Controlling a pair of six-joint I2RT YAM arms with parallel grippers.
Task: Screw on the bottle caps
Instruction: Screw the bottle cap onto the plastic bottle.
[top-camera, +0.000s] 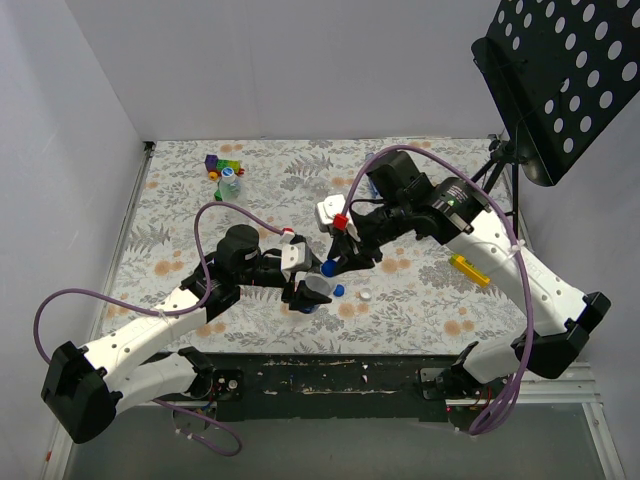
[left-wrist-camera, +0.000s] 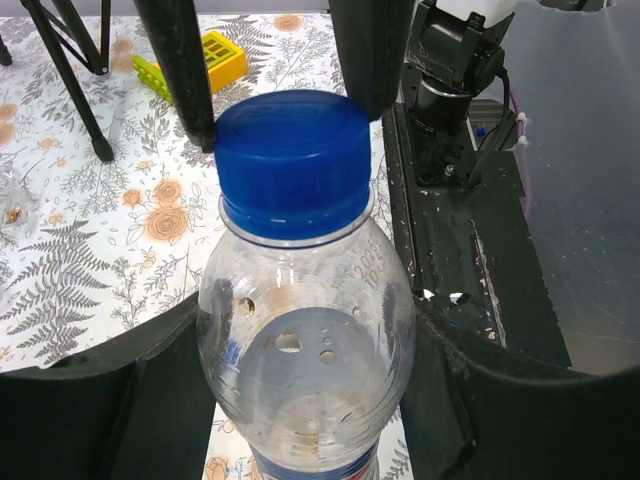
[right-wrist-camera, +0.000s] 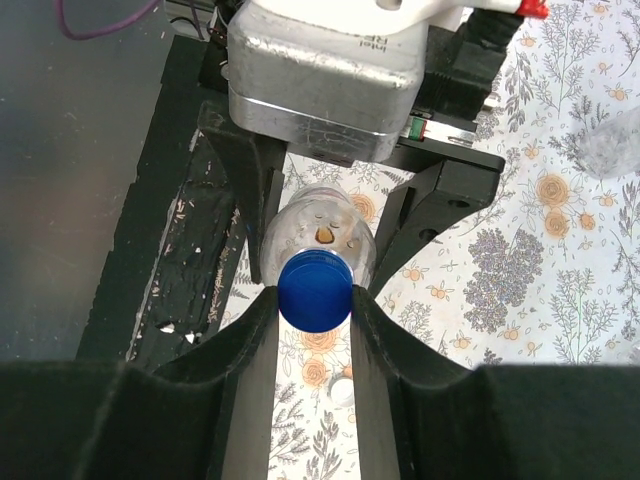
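A clear bottle with a blue label band stands between the fingers of my left gripper, which is shut on its body. In the top view this bottle is near the table's front middle, with my left gripper around it. A blue bottle cap sits on its neck. My right gripper reaches in from the right, and both fingertips press the sides of that cap. From above, the right gripper sits over the bottle's top. A loose white cap lies on the cloth just beyond.
Another small bottle stands at the back left beside coloured toy blocks. A yellow block lies to the right, under the right arm. A black perforated stand rises at the back right. The white cap lies right of the held bottle.
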